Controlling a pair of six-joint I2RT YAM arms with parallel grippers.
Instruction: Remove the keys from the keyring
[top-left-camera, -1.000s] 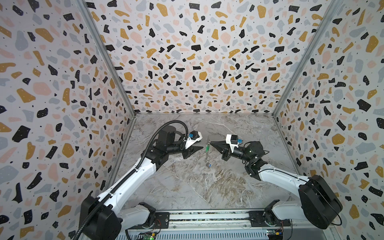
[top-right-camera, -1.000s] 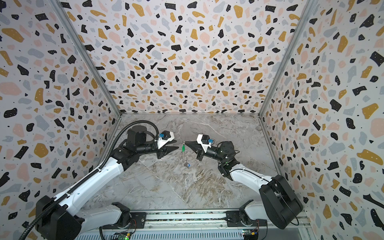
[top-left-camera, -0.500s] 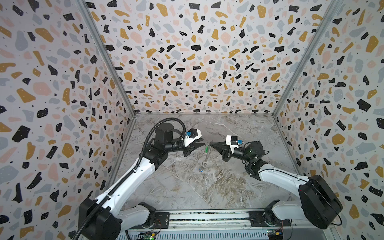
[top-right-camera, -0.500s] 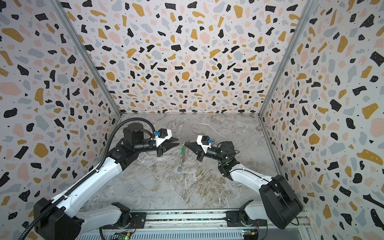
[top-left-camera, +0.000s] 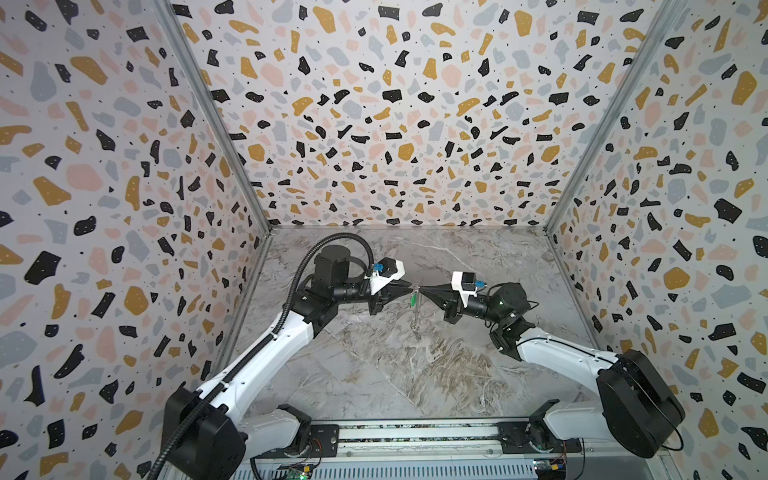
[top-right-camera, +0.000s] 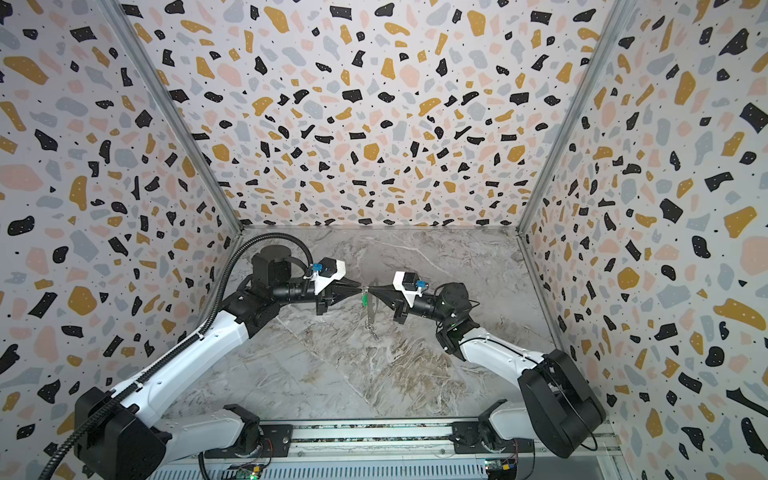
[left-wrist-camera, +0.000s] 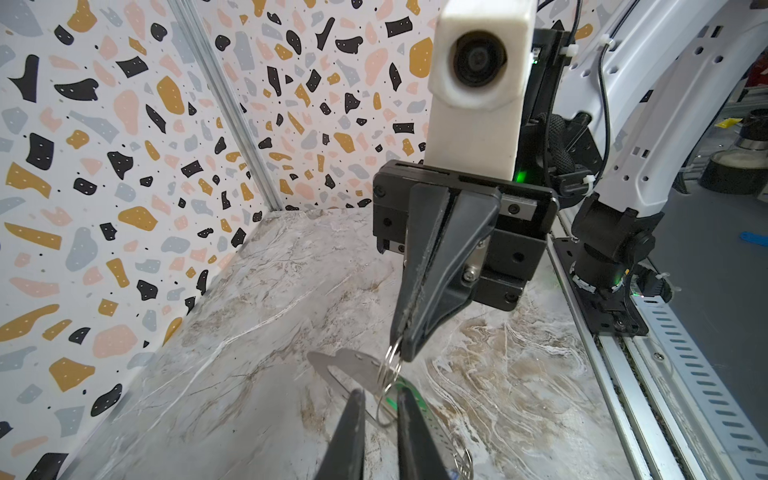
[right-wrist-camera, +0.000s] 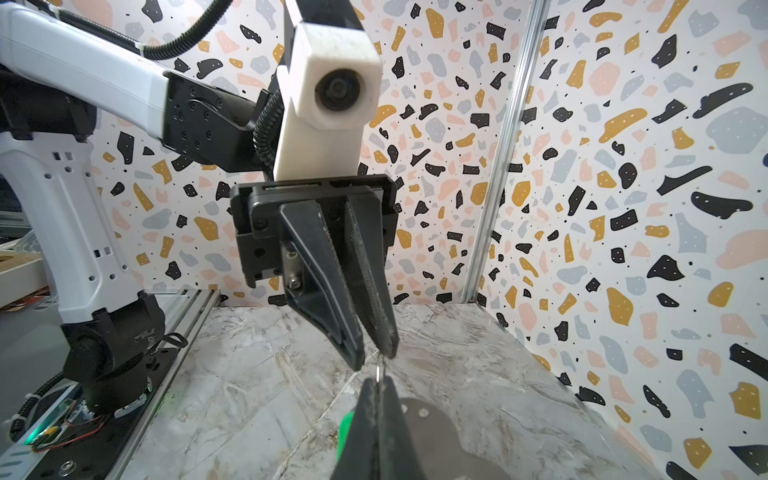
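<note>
The keyring (top-left-camera: 415, 316), a flat grey plate, hangs edge-on above the marble table in both top views. My right gripper (top-left-camera: 420, 289) is shut on a thin wire ring (left-wrist-camera: 392, 358) at its top. The green key (top-left-camera: 413, 298) dangles just under that grip and also shows green (right-wrist-camera: 345, 428) beside the plate (right-wrist-camera: 428, 432). My left gripper (top-left-camera: 410, 289) meets the right one tip to tip. Its jaws stand a narrow gap apart, with a second wire ring (left-wrist-camera: 384, 405) between the fingers (left-wrist-camera: 353, 436). The blue key is only a speck (left-wrist-camera: 449, 472).
Terrazzo walls close the table (top-left-camera: 374, 374) on the left, back and right. A metal rail (top-left-camera: 415, 440) with both arm bases runs along the front edge. Both arms reach inward over the middle.
My left gripper has moved right up to the keyring and its jaws have narrowed. The right gripper has stayed put, still holding the ring; the hanging plate has swung a little.
</note>
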